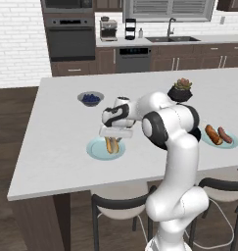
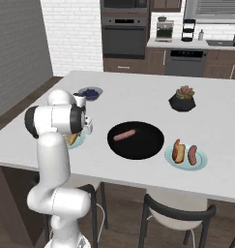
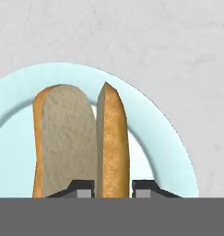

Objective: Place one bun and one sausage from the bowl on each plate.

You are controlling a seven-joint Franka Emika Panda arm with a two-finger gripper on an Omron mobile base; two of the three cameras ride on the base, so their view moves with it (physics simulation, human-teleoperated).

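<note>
Gripper point(image 3: 112, 185) sits low over the near plate point(image 3: 173, 138), fingertips point(image 3: 83, 188) nearly together with one half of the split bun point(image 3: 111, 143) between them, so it is pinching the bun's upright half; the other half lies open, cut face up, just beside it on the same plate. Hand view gives the only clear look at this grip: the bun runs away from the fingers across the plate's middle, with blue-green rim free on both sides and bare white counter beyond. Left base view has the gripper point(image 1: 115, 133) right above that plate point(image 1: 98, 152) with the bun point(image 1: 110, 144) poking out under it, plate near the front edge of the island counter point(image 1: 57, 127), open counter to its left and front. Right base view mostly hides this plate point(image 2: 79, 140) behind the arm's elbow, but shows what the left one blocks: the black bowl point(image 2: 138, 145) mid-counter, just beside the arm, holding one sausage point(image 2: 124, 135). Second plate point(image 2: 198, 162) sits touching or nearly touching the bowl's right side, carrying a bun point(image 2: 177, 150) and sausage point(image 2: 192, 154) side by side; the left base view catches it too point(image 1: 233, 144). Farther back, small bowl of blueberries point(image 1: 90, 98) is behind the near plate, well apart, and a plant pot point(image 2: 182, 100) is behind the second plate. Wide clear counter lies between those and the far edge.
</note>
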